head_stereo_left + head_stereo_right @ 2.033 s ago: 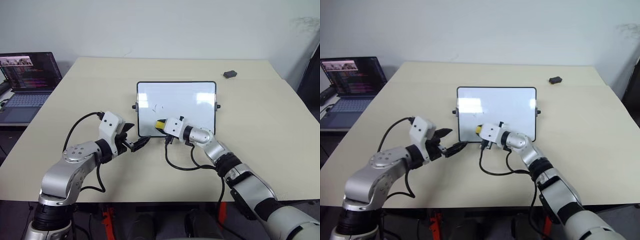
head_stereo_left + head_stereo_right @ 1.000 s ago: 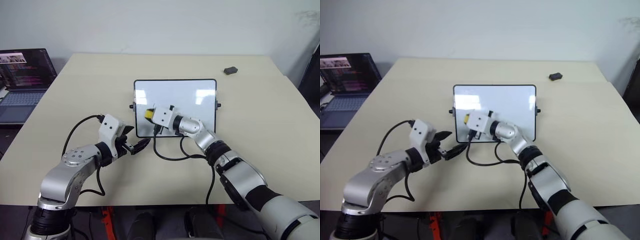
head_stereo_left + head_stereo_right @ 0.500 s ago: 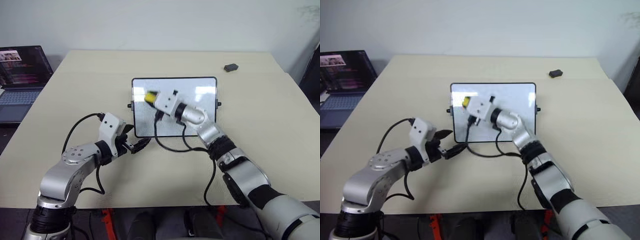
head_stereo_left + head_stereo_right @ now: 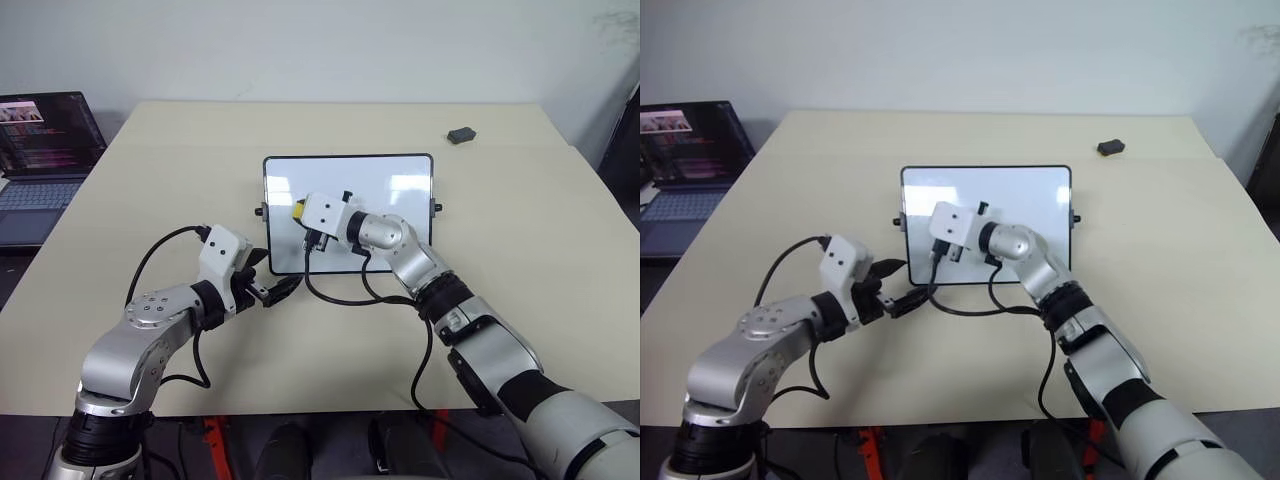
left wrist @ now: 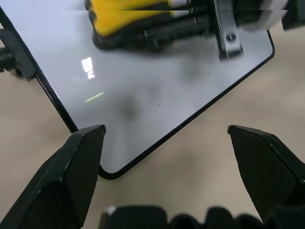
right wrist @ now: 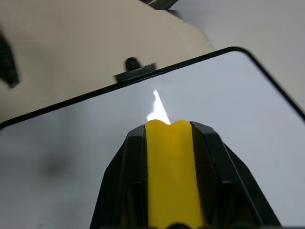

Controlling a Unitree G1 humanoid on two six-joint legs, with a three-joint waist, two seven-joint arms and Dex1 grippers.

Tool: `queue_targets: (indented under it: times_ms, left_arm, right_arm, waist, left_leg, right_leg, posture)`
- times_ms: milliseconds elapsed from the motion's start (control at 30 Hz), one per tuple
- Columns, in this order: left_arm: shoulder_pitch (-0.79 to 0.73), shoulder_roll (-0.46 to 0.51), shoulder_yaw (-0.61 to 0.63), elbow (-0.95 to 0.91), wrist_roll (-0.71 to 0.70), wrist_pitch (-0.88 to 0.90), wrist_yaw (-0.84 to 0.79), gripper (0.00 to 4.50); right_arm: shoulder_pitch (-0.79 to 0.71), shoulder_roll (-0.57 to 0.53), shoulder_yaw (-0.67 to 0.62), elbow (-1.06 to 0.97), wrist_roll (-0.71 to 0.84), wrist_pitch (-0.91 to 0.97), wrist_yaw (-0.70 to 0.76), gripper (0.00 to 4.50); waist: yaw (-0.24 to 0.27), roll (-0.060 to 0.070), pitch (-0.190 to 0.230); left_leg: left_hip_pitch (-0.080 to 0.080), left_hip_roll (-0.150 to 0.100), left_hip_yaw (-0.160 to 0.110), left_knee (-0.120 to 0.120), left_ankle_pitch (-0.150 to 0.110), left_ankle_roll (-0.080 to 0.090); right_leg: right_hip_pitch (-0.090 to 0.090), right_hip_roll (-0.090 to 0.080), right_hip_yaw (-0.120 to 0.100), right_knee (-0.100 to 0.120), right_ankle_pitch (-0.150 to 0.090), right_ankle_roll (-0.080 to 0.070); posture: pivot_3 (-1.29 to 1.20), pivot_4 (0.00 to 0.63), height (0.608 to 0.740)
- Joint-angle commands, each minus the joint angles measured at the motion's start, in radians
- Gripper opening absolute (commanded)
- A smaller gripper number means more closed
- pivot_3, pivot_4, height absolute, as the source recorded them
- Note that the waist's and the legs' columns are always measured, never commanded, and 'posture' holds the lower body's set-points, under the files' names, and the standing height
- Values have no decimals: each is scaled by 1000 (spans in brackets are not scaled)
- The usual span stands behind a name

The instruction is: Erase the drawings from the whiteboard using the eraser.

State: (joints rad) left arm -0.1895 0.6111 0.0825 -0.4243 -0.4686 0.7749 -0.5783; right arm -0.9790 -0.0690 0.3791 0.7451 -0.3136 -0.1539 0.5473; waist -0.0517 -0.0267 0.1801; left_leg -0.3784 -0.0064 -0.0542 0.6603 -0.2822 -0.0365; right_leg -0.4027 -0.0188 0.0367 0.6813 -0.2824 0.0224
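Tabletop [image 4: 560, 260] carries the whiteboard [image 4: 400, 195] flat at its middle, so both arms reach it. Over its left part the right tool [image 4: 299, 211] is clamped on the yellow eraser [image 6: 170, 176], probably for wiping. The left tool [image 4: 272, 291] waits with fingers apart at the board's near left corner, perhaps to steady it.

1. Your right gripper [image 4: 300, 212] is over the left part of the whiteboard [image 4: 400, 200], closed on the eraser [image 6: 170, 176].
2. Your left gripper [image 4: 283, 288] stands with fingers apart, just beside the whiteboard's near left corner.
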Motion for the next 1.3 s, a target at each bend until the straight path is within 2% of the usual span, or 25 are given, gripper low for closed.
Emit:
queue_targets:
  times_ms: [33, 267, 367, 533, 700, 900, 1033, 1200, 1300]
  left_arm:
    - [-11, 1, 10, -25, -5, -14, 0, 4500]
    - [-21, 2, 5, -17, -2, -17, -6, 4500]
    - [-24, 2, 3, -15, -1, -18, -7, 4500]
    - [-26, -1, 0, -15, -1, -16, -6, 4500]
    - [-25, -3, -3, -18, -2, -15, -6, 4500]
    - [-13, -3, 5, -23, -3, -15, -3, 4500]
    - [-8, -6, 3, -27, -5, -14, -1, 4500]
    - [-12, -9, -2, -21, -3, -19, -5, 4500]
    - [-16, -12, -7, -17, -12, -39, -29, 4500]
  right_arm:
    - [45, -36, 36, 31, -39, 77, 44, 970]
    - [43, -49, 46, -51, -29, 21, 45, 970]
    - [19, -38, 2, -113, -5, -56, -30, 969]
    - [-35, -21, -59, -116, 24, -79, -118, 969]
    - [-49, 1, -47, -32, 19, -36, -104, 969]
    - [55, -5, 21, -54, 20, 13, 55, 969]
    - [119, -16, 39, -114, 17, 44, 84, 969]
    - [162, -27, -21, -259, 51, 94, 44, 969]
    - [245, -48, -107, -481, 118, 198, 31, 969]
  waist:
    - [0, 0, 0]
    - [2, 0, 0]
    - [2, 1, 1]
    - [0, 1, 1]
    - [-2, 0, 1]
    - [-1, 0, 1]
    - [-1, 0, 1]
    - [1, 0, 1]
    - [13, 0, 1]
  left_leg:
    - [0, 0, 0, 0, 0, 0]
    - [14, 0, -1, -1, 0, 0]
    - [13, 0, -2, 0, 0, 0]
    - [10, 0, -1, -1, 0, 0]
    - [-2, 0, -1, 0, 0, 0]
    - [-5, 0, 0, 0, 0, 0]
    - [-3, 0, 0, 0, 0, 0]
    - [-2, 0, -1, 1, 0, 0]
    - [-4, 0, -2, 1, 0, 0]
  right_leg:
    - [0, 0, 0, 1, 0, 0]
    - [16, 0, -1, -1, 0, 0]
    - [15, 0, -1, -1, 0, 0]
    - [11, 0, 0, -2, -1, 1]
    - [-2, 0, 0, -1, -1, 1]
    - [-4, 0, 0, -1, -1, 0]
    - [-2, 0, 0, 0, -1, 1]
    - [-2, 0, -1, 1, 0, 1]
    - [-3, 0, -1, 0, 0, 1]
  posture:
    - [0, 150, 740]
    - [0, 150, 740]
    - [0, 150, 740]
    - [0, 150, 740]
    - [0, 150, 740]
    - [0, 150, 740]
    - [0, 150, 740]
    - [0, 150, 740]
    - [0, 150, 740]
